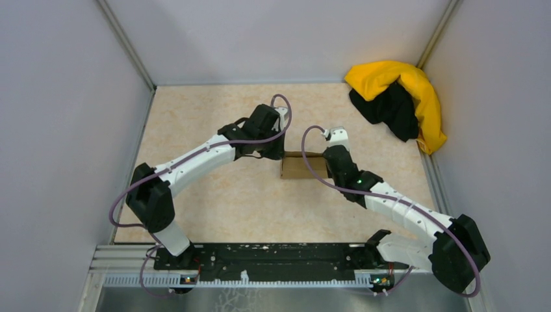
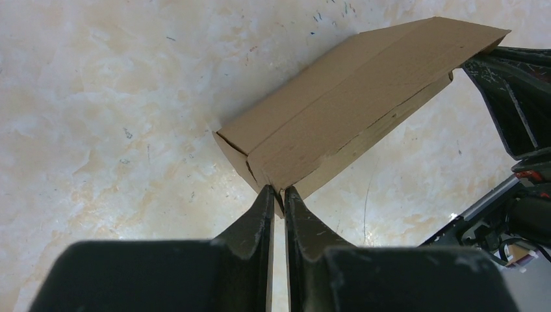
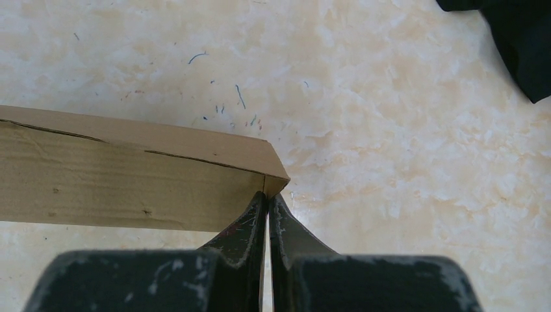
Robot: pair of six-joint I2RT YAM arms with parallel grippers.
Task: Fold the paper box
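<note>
The paper box (image 1: 299, 168) is a brown cardboard mailer folded into a long narrow box, sitting mid-table between both arms. My left gripper (image 1: 281, 153) is at its left end. In the left wrist view the left gripper (image 2: 277, 195) is shut, pinching the near corner of the paper box (image 2: 351, 110), which stretches away to the upper right. My right gripper (image 1: 327, 162) is at the opposite end. There the right gripper (image 3: 266, 198) is shut on the end wall at the corner of the paper box (image 3: 130, 175).
A yellow-and-black cloth heap (image 1: 403, 97) lies in the back right corner, and its black edge (image 3: 513, 39) shows in the right wrist view. Grey walls enclose the beige tabletop (image 1: 214, 208) on three sides. The right arm (image 2: 513, 97) appears beyond the box's far end.
</note>
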